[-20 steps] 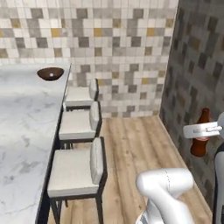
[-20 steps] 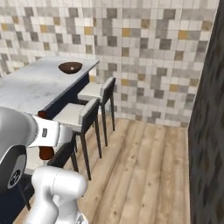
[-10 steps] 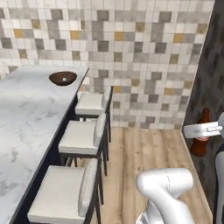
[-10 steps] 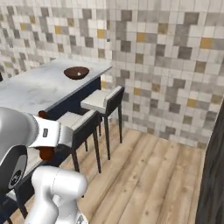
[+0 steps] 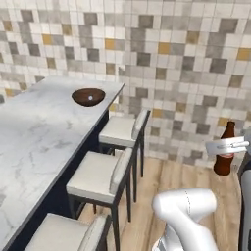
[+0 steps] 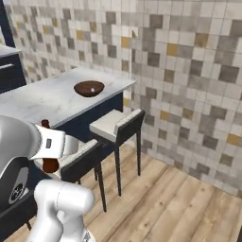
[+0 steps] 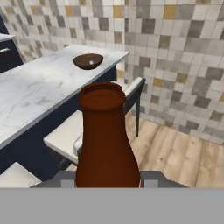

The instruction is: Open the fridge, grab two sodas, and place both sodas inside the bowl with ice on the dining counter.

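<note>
The soda (image 5: 225, 156), clamped upright in the jaws, was well short of the bowl (image 5: 88, 96) near the bench's (image 5: 39, 132) far end; best kept level on approach.

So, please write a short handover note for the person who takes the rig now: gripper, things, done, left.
Gripper: shut on the dark brown soda bottle, carried upright.
Round dark-brown wooden bowl: near the far end of the white-grey marble dining counter; pale ice inside, no bottle in it.
Done: one soda is in hand.
Left: bring it to the bowl and place it; fetch the second soda too.
</note>
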